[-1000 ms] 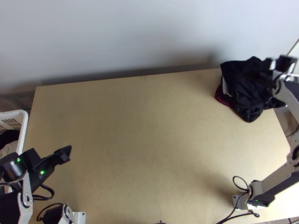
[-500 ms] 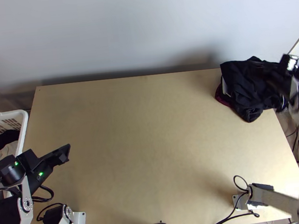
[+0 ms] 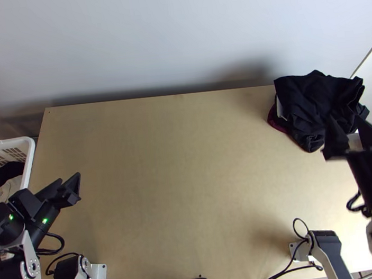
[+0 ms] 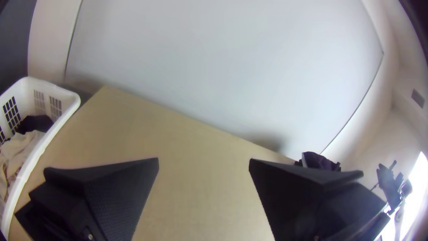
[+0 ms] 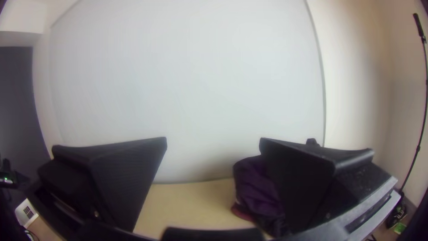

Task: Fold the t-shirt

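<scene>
A dark bunched pile of cloth point(image 3: 317, 101) lies at the table's back right corner, with a dark red piece at its left side. Just on the near side of the pile, my right gripper point(image 3: 348, 135) stands open above the table. In the right wrist view the right gripper point(image 5: 213, 145) has nothing between its fingers, and the cloth pile point(image 5: 256, 189) is partly behind one of them. My left gripper point(image 3: 74, 187) is open over the table's left part, and in its own wrist view the left gripper point(image 4: 203, 165) holds nothing.
A white laundry basket point(image 3: 29, 156) with dark and light cloth in it stands at the table's left edge. The wooden table point(image 3: 183, 166) stretches between the arms, with a pale wall point(image 3: 164, 35) behind it. Cables run along the near edge.
The right arm has swung away from the cloth pile, out to the right and back toward the near side. The left gripper has shifted slightly left and its fingers have spread. The pile has stayed put.
</scene>
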